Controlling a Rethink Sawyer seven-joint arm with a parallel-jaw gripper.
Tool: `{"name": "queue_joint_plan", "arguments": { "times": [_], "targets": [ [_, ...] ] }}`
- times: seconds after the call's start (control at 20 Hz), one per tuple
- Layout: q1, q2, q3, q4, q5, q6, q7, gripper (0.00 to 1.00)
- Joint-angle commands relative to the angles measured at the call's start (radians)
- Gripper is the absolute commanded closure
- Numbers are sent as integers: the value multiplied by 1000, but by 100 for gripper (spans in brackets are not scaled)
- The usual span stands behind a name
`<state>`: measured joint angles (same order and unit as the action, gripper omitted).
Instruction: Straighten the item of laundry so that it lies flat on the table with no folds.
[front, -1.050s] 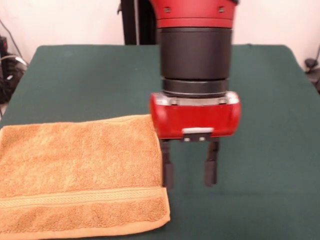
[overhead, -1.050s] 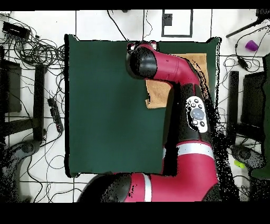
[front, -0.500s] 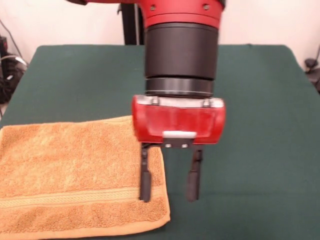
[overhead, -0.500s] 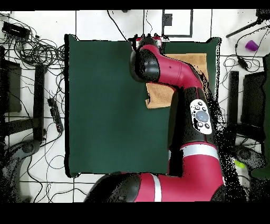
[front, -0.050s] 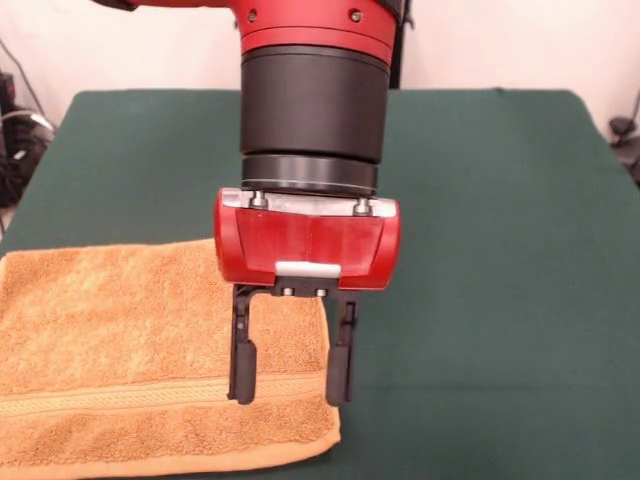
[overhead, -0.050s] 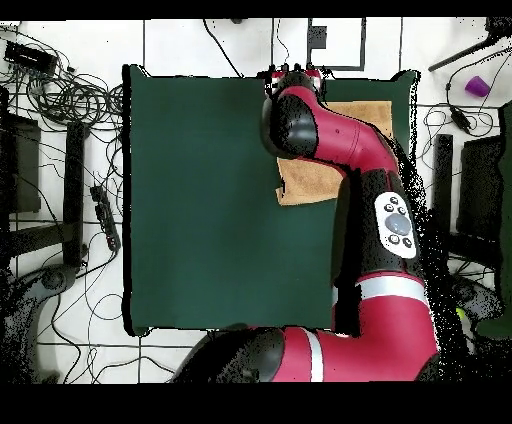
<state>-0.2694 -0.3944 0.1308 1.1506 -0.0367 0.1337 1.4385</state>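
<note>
The item of laundry (front, -0.050s: 120, 350), an orange-tan terry towel with a woven band near its front edge, lies at the front left of the green table (front, -0.050s: 500, 250) in the front view. It looks folded over, with a doubled edge on its right side. My gripper (front, -0.050s: 290, 385) hangs open over the towel's right end, fingertips well above the towel, nothing between them. In the overhead view the arm covers most of the towel (overhead, -0.050s: 305, 180); the gripper itself is hidden under the wrist there.
The towel's left end runs off the picture's left edge in the front view. Cables and equipment (overhead, -0.050s: 60, 90) lie on the floor around the table in the overhead view. A purple object (overhead, -0.050s: 476, 86) sits off the table.
The gripper has moved left from beside the towel's right edge to over the towel, and stayed at about the same height. It stayed open. The towel has not moved.
</note>
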Motion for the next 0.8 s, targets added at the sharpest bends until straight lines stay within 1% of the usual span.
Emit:
{"name": "queue_joint_plan", "arguments": {
  "times": [0.05, 0.25, 0.35, 0.7, 0.8],
  "targets": [
    [52, 57, 79, 179, 16, -39, 239, 0],
    [55, 55, 81, 188, 43, 34, 232, 0],
    [87, 64, 37, 167, 56, 68, 240, 0],
    [72, 72, 51, 159, 50, 103, 191, 0],
    [78, 76, 44, 156, 49, 98, 193, 0]
  ]
}}
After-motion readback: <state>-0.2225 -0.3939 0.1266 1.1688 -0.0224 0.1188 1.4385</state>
